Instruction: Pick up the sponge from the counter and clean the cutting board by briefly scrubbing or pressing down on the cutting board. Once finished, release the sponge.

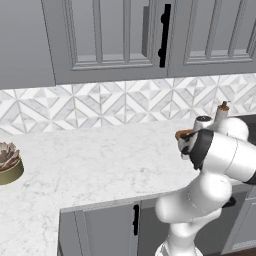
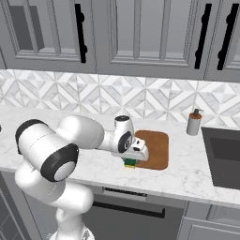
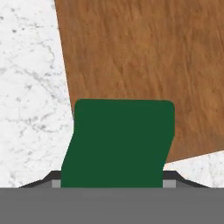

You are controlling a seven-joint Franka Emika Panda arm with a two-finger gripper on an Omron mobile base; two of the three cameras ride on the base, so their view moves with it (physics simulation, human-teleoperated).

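Fingers (image 3: 112, 181) clenched on sponge (image 3: 118, 144), held low over board (image 3: 144, 65) edge w/ green side up, prob. lining up to scrub.

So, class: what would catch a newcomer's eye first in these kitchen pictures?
The tool at the near edge of the orange-brown cutting board, with the green-topped sponge between its fingers. Next the soap bottle by the backsplash, right of the board. Then the potted succulent far left on the counter.

Flat, even rendered light filled the kitchen; no shadows lay under the arm, no glare, edges slightly pixelated throughout.
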